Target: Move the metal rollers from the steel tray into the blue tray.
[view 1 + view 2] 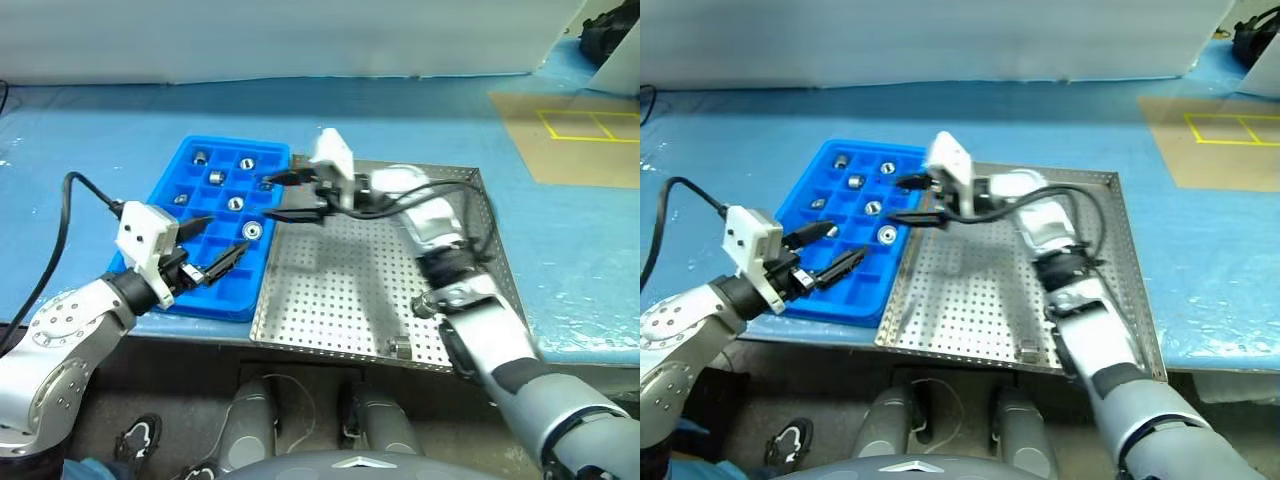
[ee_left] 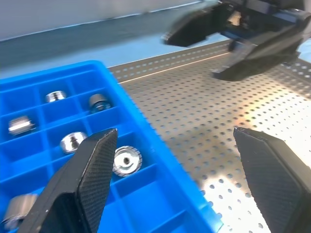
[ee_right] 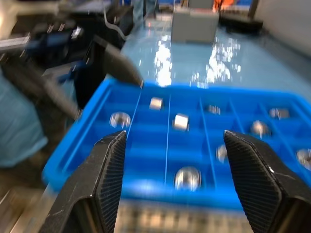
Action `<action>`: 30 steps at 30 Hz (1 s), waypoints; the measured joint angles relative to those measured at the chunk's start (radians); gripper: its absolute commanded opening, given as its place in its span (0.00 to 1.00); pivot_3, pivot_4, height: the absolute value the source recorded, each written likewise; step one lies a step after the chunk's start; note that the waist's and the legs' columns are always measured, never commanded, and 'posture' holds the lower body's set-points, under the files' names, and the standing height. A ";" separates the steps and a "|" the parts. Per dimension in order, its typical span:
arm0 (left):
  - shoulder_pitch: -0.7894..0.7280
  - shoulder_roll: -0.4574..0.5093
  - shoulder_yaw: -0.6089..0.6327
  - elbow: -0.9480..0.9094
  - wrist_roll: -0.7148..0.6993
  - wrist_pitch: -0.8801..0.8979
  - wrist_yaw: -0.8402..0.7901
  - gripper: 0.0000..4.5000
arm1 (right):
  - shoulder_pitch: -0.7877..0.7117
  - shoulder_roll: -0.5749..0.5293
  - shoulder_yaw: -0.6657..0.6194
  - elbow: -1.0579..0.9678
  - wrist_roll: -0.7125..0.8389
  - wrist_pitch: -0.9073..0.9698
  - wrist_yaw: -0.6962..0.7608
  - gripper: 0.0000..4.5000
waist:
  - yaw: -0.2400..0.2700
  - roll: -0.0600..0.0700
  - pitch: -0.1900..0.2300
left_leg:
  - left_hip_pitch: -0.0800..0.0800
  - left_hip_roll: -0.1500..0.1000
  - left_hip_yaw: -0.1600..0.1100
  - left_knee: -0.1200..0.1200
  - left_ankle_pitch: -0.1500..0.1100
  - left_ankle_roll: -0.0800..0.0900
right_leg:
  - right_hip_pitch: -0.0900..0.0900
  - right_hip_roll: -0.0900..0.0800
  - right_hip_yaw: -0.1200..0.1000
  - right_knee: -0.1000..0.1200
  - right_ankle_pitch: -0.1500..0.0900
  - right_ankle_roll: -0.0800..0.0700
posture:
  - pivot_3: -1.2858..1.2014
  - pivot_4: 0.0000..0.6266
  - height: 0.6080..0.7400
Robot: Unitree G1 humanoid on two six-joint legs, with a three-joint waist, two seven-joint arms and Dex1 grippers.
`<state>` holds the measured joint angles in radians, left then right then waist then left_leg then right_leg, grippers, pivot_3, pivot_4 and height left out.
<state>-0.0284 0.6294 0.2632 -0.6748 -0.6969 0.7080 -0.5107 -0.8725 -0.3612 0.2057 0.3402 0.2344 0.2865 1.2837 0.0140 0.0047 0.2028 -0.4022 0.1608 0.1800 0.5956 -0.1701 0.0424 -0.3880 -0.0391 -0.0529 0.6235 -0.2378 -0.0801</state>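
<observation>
My right gripper hung with its fingers apart and empty over the seam between the blue tray and the steel tray. My left gripper stood spread and empty over the blue tray's near right part. Several metal rollers sat in the blue tray's compartments; one roller lay near the steel tray's near rim.

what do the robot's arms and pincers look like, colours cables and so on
Both arms have silver-grey metal shells with darker grey and black joint sections. Each wrist carries a white boxy block. The left pincer and right pincer each have two black tapered fingers with a fine textured surface. Black cables loop loosely along both arms.
</observation>
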 measured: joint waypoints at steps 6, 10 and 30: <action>-0.081 0.000 -0.084 0.084 0.028 -0.030 -0.067 0.90 | 0.086 -0.246 -0.010 0.066 -0.063 -0.048 0.048 0.73 | -0.041 0.000 0.000 | 0.000 0.001 0.000 0.000 0.000 0.000 | -0.001 0.002 0.000 0.000 0.000 0.000 | 0.35 0.24 1.00; -0.126 0.003 -0.125 0.121 0.032 -0.036 -0.125 0.90 | 0.127 -0.286 -0.033 0.088 -0.063 -0.044 0.048 0.73 | -0.070 0.000 0.000 | -0.001 0.001 0.000 0.000 -0.001 0.002 | -0.001 0.002 0.000 -0.001 0.000 0.000 | 0.34 0.24 1.00; -0.201 0.062 -0.275 0.255 0.092 -0.068 -0.358 0.90 | 0.366 -0.361 -0.006 -0.016 -0.081 -0.081 0.094 0.73 | -0.098 0.001 -0.001 | 0.000 0.001 0.000 0.003 -0.003 0.007 | 0.003 0.001 0.000 -0.004 0.000 0.000 | 0.33 0.24 1.00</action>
<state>-0.2298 0.6911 -0.0114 -0.4202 -0.6050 0.6402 -0.8682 -0.5062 -0.7219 0.2002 0.3242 0.1537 0.2056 1.3776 -0.0842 0.0057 0.2019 -0.4022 0.1615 0.1803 0.5982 -0.1734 0.0490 -0.3849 -0.0381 -0.0531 0.6192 -0.2380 -0.0801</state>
